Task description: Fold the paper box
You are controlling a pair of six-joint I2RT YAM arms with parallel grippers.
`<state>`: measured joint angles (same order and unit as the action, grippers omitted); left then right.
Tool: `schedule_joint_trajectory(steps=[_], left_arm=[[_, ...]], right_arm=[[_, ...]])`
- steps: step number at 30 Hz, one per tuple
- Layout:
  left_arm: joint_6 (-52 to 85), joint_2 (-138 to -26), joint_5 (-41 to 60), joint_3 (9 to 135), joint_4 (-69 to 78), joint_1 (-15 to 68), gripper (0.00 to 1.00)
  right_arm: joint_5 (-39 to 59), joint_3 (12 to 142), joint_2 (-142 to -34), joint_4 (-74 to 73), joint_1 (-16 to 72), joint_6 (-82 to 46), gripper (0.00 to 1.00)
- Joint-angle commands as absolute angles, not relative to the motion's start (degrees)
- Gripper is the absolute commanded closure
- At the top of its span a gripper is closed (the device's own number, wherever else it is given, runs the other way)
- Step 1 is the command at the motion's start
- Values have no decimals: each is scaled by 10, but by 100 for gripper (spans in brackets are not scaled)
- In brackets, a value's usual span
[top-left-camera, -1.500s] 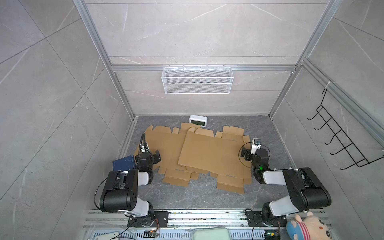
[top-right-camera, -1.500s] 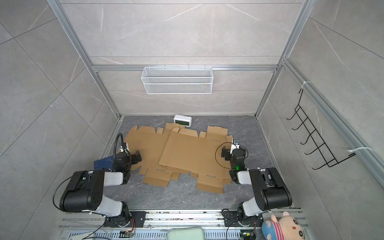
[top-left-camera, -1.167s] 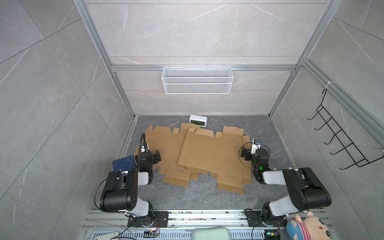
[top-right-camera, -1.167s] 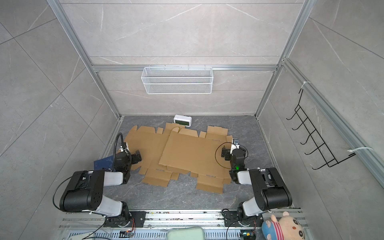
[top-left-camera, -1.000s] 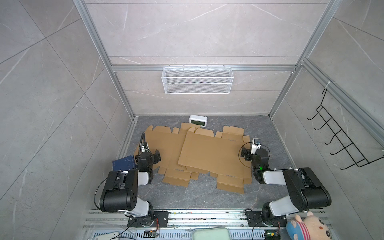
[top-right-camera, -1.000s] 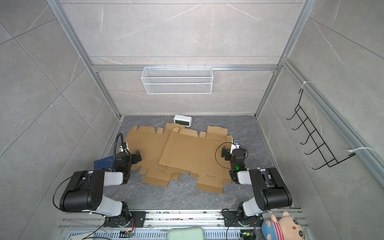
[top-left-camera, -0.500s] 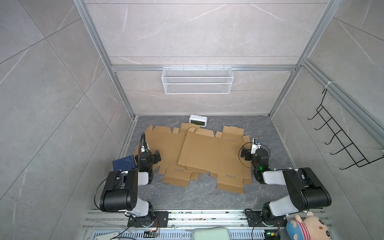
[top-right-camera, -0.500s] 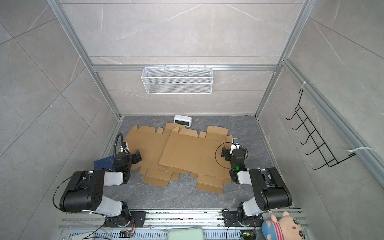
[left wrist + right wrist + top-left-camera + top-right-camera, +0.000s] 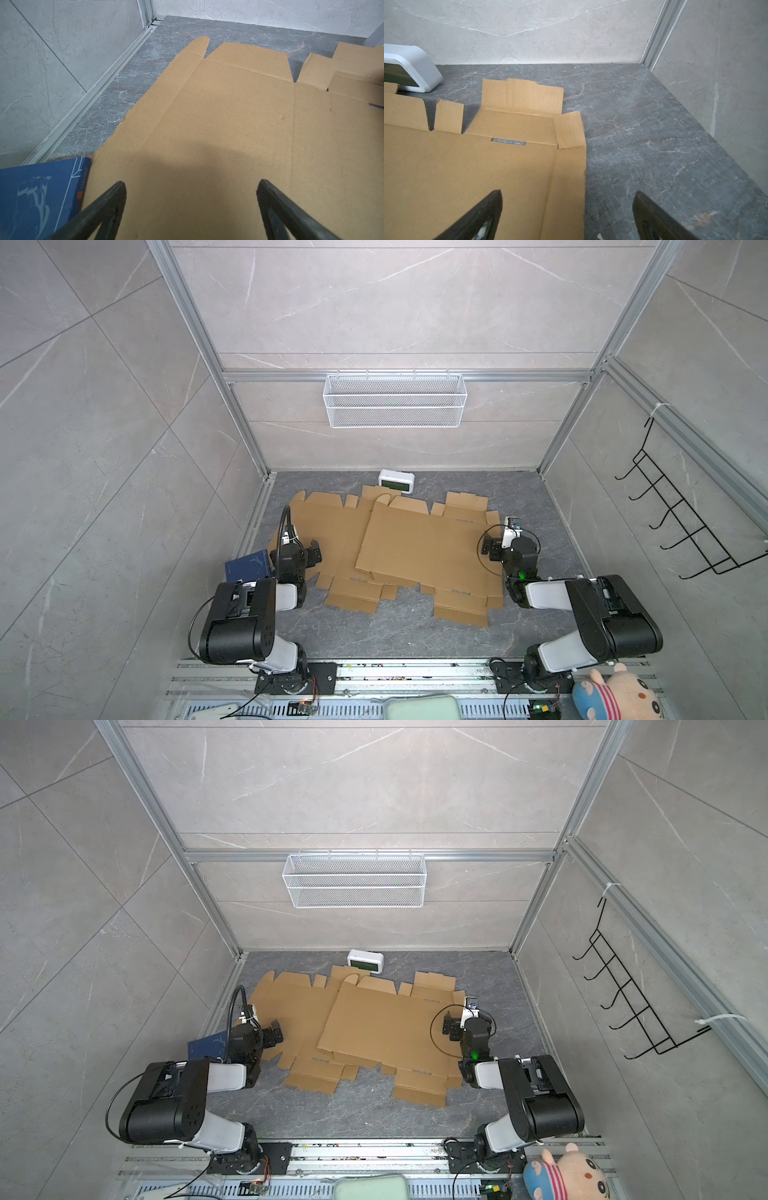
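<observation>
Left gripper (image 9: pixel 191 184): jaws spread wide with nothing between them, poised low over the left cardboard sheet (image 9: pixel 328 522), close to the edge that lies against a blue book (image 9: pixel 247 572). Right gripper (image 9: pixel 567 193): likewise wide open and empty, straddling the outer edge of the right cardboard sheet (image 9: pixel 424 556), with one finger over cardboard and the other over bare tabletop (image 9: pixel 654 124). Contact with the cardboard cannot be confirmed for either.

Condition of work: both die-cut sheets lie flat in the middle of the tabletop, the right one overlapping the left. A white clock (image 9: pixel 396 482) sits just behind them at the far wall. The right wrist view shows one corner flap (image 9: pixel 569 128) lifted slightly along its crease. No wall stands upright, and no tab is tucked.

Assessment: folding has effectively not begun. All the forming appears to remain: separating one sheet, raising its sides, turning in the end flaps and locking the tabs.
</observation>
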<state>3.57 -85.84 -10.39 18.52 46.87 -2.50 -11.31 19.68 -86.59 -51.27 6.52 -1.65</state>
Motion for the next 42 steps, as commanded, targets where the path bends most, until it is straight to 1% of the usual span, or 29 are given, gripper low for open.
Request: schedule_joint_trajectory(steps=[1,3,5,6,9,12,14,17,19,20,21,22,23,24,25,26,28,29,30,32,35,39,42], left_arm=[[27,-858,-111,198,497,-23,0],[24,-856,-120,197,504,-20,0],[12,-828,-145,207,461,2,0],[6,-819,-151,209,451,8,0],[18,-790,-235,212,423,27,0],[66,-742,-287,260,278,31,0],[97,-712,-306,280,215,41,0],[114,-654,-326,303,140,75,0],[135,-622,-333,332,74,90,0],[160,-613,-325,352,35,89,0],[193,-609,-319,372,-7,90,0],[226,-610,-308,396,-39,89,0],[277,-614,-299,416,-77,89,0],[320,-619,-276,438,-104,83,0],[311,-623,-197,447,-97,71,0],[296,-629,-139,451,-88,61,3],[273,-647,-75,476,-99,58,15],[260,-665,-39,496,-111,62,18],[253,-686,-16,513,-122,70,19],[238,-731,28,542,-139,96,20],[223,-810,85,585,-163,141,20],[219,-907,148,625,-162,164,20],[221,-963,189,647,-146,165,20]], right_arm=[[-118,199,-867,-514,69,-14,0],[-119,197,-864,-521,69,-12,1],[-115,202,-844,-495,69,-10,1],[-117,208,-821,-462,70,-8,0],[-134,233,-765,-357,79,-19,0],[-159,250,-720,-284,87,-45,0],[-173,267,-683,-223,90,-87,0],[-190,336,-631,-54,91,-171,0],[-194,401,-629,69,91,-262,0],[-177,433,-643,122,89,-298,0],[-128,470,-664,180,81,-299,0],[-49,501,-688,210,69,-280,0],[15,516,-703,222,60,-275,3],[59,518,-710,229,52,-281,10],[78,510,-705,227,46,-294,14],[94,498,-698,220,38,-305,16],[133,473,-684,204,10,-318,18],[146,468,-686,210,-2,-318,21],[151,468,-697,224,-16,-312,23],[175,468,-723,245,-50,-307,28],[225,435,-734,210,-100,-331,33],[207,429,-760,209,-103,-312,33],[209,420,-785,204,-103,-300,31]])
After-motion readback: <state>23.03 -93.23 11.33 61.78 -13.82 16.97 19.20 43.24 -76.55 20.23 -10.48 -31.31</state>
